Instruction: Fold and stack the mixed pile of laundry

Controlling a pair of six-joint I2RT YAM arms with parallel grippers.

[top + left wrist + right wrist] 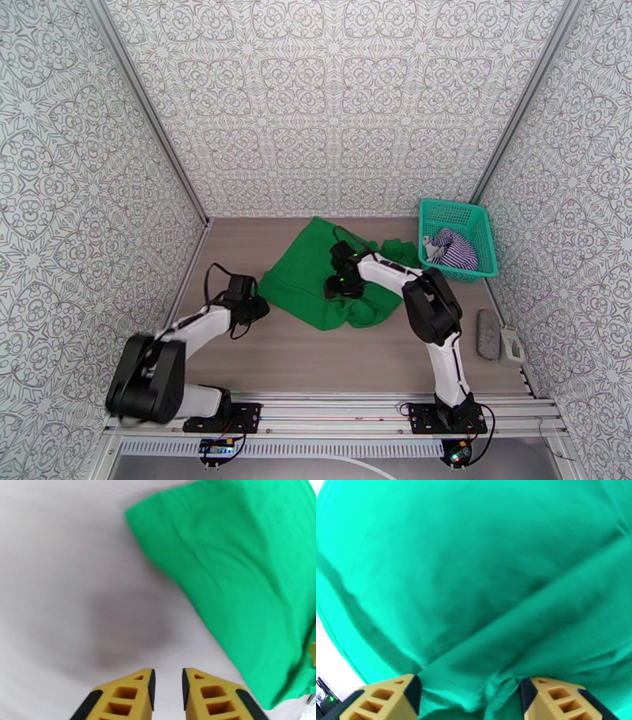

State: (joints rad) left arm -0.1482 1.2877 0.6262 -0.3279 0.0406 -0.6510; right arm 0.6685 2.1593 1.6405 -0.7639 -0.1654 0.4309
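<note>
- Yellow plastic fingers (pixel 139 685), pierced with square windows and tipped in black rubber, mark the left gripper (pixel 168 672). Its jaws stand close together with a narrow gap and nothing between them, over bare table.
- Beneath it, the smooth, matte, pale grey-brown tabletop (pixel 316 355) carries a soft dark shadow just ahead of the fingertips.
- A plain bright green T-shirt (pixel 304 276) of soft knit lies spread and rumpled at mid-table, toward the far wall, its surface running in shallow diagonal folds. In the left wrist view its rounded edge sits near the left gripper's right side, apart from the fingers.
- On the middle of the shirt, the right gripper (pixel 469 682) has its jaws spread wide, with a ridge of bunched green fabric rising between them. Whether the pads press the cloth cannot be told.
- A purple-and-white thin-striped sleeveless top (pixel 452 249) sits crumpled inside a rectangular teal plastic mesh basket (pixel 450 207) at the table's far right corner, just beside the shirt's right-hand edge.
- A grey oblong object (pixel 489 333) with a speckled surface lies along the table's right edge, well apart from both garments.
- White walls (pixel 332 103) printed with a grey ornamental pattern enclose the table on three sides.
</note>
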